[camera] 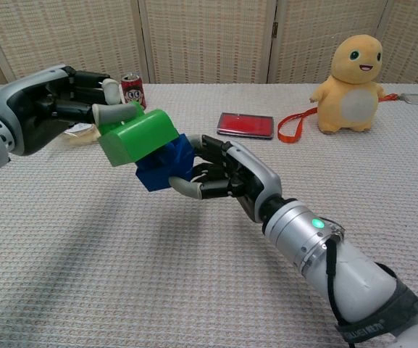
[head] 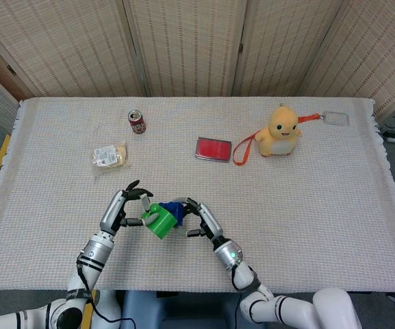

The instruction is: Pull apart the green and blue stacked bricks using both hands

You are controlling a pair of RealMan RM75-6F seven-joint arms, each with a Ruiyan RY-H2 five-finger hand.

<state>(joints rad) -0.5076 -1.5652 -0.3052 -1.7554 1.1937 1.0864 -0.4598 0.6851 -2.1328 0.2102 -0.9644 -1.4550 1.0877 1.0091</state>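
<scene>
Left hand (camera: 46, 109) gripping green brick (camera: 138, 135), chest view exposing blue brick (camera: 164, 163) studs

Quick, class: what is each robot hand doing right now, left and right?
Left hand: holds the green brick.
Right hand: holds the blue brick.

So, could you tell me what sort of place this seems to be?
Probably an indoor robot test setup: a cloth-covered table backed by folding woven screens, with assorted props such as a soda can and a plush toy.
</scene>
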